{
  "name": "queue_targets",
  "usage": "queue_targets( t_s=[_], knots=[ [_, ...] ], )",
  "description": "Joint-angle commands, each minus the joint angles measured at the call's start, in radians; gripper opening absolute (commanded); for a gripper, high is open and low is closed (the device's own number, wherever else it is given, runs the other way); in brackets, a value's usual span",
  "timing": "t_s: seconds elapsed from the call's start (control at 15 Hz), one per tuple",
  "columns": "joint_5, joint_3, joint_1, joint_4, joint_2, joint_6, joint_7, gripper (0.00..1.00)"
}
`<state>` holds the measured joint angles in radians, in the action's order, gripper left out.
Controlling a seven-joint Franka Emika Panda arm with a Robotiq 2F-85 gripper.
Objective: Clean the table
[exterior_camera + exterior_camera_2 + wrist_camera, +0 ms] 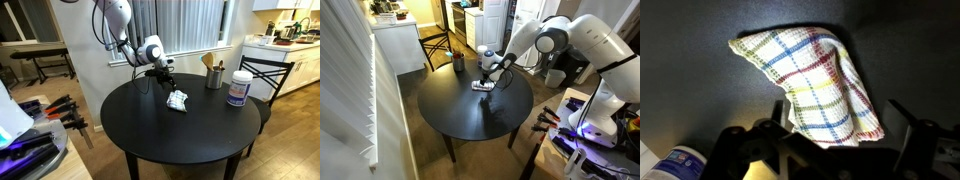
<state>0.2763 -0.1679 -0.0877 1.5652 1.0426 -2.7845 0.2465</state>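
The round black table (150, 135) shows in both exterior views (460, 115). A white dish cloth (177, 100) with blue, red and yellow checks lies crumpled on its far half; it also shows in an exterior view (483, 86). My gripper (163, 76) hangs just above the cloth, a little to one side of it, and it shows in an exterior view (490, 72) as well. In the wrist view the cloth (815, 75) lies on the dark top between my spread fingers (836, 108). The gripper is open and holds nothing.
A metal cup with utensils (214, 75) and a white canister (238, 88) stand near the table's far edge; part of the canister shows in the wrist view (675, 162). A black chair (265, 75) stands behind them. A white kitchen counter (290, 50) is beyond.
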Motion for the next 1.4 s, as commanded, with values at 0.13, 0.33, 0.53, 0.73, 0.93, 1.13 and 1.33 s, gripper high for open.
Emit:
queue_targets(
  t_s=[0.13, 0.33, 0.53, 0.73, 0.93, 1.13, 1.33],
  knots=[
    [-0.092, 0.044, 0.066, -0.197, 0.159, 0.067, -0.118, 1.00],
    [-0.116, 0.064, 0.092, -0.277, 0.218, 0.110, -0.146, 1.00],
    [-0.130, 0.081, 0.110, -0.342, 0.261, 0.153, -0.169, 0.73],
    [-0.136, 0.089, 0.117, -0.398, 0.296, 0.184, -0.178, 0.53],
    [-0.148, 0.094, 0.120, -0.437, 0.321, 0.208, -0.180, 0.34],
    [-0.151, 0.094, 0.115, -0.461, 0.332, 0.227, -0.174, 0.15],
    [-0.136, 0.057, 0.076, -0.493, 0.339, 0.248, -0.126, 0.01]
  ],
)
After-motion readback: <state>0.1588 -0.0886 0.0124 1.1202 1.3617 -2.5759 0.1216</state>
